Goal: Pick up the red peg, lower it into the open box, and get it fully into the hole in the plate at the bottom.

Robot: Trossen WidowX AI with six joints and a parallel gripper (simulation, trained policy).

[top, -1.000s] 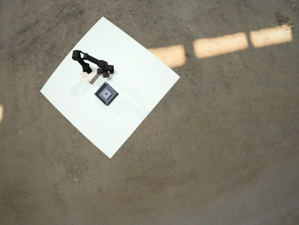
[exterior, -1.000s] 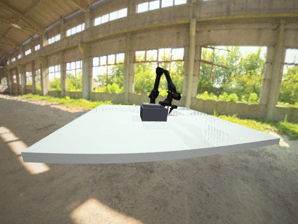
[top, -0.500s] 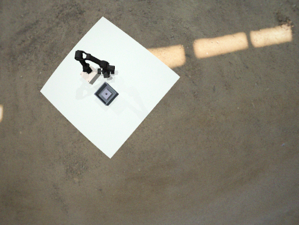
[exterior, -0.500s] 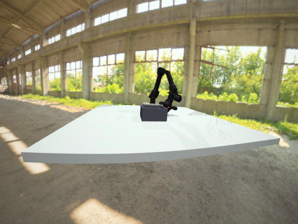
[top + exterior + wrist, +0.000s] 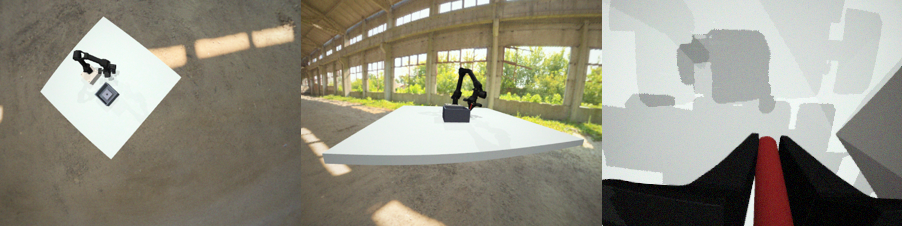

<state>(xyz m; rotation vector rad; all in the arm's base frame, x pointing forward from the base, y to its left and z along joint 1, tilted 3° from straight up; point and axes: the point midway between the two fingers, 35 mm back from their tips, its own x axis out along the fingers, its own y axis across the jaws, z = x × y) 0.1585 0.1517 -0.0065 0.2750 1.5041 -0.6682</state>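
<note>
Wrist view first: the red peg [image 5: 471, 107] [image 5: 771, 185] runs lengthwise between the two black fingers, its long axis following the direction they point, its rounded end showing at their tips. The claw [image 5: 471, 108] [image 5: 768, 141] is closed on the peg, which leans slightly off vertical in the exterior view. There, peg and claw stand above the white table [image 5: 112, 139] [image 5: 413, 139], beside the dark box [image 5: 113, 99] [image 5: 456, 115], and the peg is outside it. Seen from the top, the plate [image 5: 105, 91] in the box shows its small dark hole, with no peg in it. Beyond the box, the black arm [image 5: 95, 58] [image 5: 459, 84] rises from its pale base [image 5: 85, 79].

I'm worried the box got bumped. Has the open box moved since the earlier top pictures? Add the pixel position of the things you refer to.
No: the open box [image 5: 112, 99] [image 5: 456, 115] [image 5: 882, 125] sits unchanged beside the arm's base [image 5: 85, 77] [image 5: 448, 104].
</note>
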